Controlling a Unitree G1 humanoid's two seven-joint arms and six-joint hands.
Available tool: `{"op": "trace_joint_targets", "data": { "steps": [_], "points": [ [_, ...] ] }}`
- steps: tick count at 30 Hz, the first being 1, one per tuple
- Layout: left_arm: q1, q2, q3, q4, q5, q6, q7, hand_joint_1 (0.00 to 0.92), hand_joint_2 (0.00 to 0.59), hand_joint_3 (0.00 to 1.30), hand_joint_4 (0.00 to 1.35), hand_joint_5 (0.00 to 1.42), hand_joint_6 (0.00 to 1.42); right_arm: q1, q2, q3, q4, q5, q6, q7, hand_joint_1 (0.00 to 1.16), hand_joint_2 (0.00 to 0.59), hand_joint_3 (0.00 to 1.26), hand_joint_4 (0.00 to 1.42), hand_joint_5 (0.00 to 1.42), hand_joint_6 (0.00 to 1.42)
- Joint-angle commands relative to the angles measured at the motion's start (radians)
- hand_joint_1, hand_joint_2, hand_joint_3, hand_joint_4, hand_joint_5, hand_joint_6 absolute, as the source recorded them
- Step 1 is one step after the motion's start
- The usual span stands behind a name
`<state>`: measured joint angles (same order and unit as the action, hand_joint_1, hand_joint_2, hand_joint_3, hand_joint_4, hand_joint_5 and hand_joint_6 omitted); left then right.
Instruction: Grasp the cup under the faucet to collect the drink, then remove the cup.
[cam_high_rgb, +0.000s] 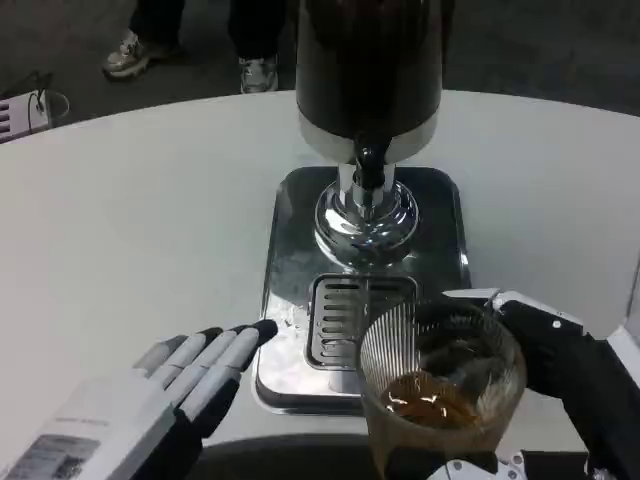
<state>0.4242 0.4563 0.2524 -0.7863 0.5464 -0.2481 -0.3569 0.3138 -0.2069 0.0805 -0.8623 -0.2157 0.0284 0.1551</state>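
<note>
— Item one, right hand (560, 370)?
— I log it lower right, gripping the cup (440, 385) — amber drink inside, just off the grate (345, 320).
— Left hand (170, 390)?
— Lower left, fingers straight, holding nothing, tips by the tray (285, 250). Faucet (368, 170): top centre.

Cup (441, 375) clear ribbed glass; dispenser base (285, 260) polished mirror-bright metal; table (130, 220) smooth matt white.
</note>
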Motion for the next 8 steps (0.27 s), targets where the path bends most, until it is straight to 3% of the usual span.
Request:
{"op": "trace_joint_targets", "data": {
  "steps": [1, 8],
  "points": [
    [0.010, 0.007, 0.001, 0.003, -0.014, 0.010, -0.016, 0.000, 0.084, 0.00, 0.00, 0.00, 0.00, -0.003, 0.006, 0.004, -0.034, 0.000, -0.035, -0.003, 0.98, 0.227, 1.16, 1.37, 1.42, 1.42],
    [0.006, 0.009, 0.005, 0.007, -0.023, 0.022, -0.023, 0.000, 0.080, 0.00, 0.00, 0.00, 0.00, -0.001, 0.008, 0.007, -0.034, 0.000, -0.033, -0.004, 0.98, 0.227, 1.16, 1.37, 1.42, 1.42]
  ]
}}
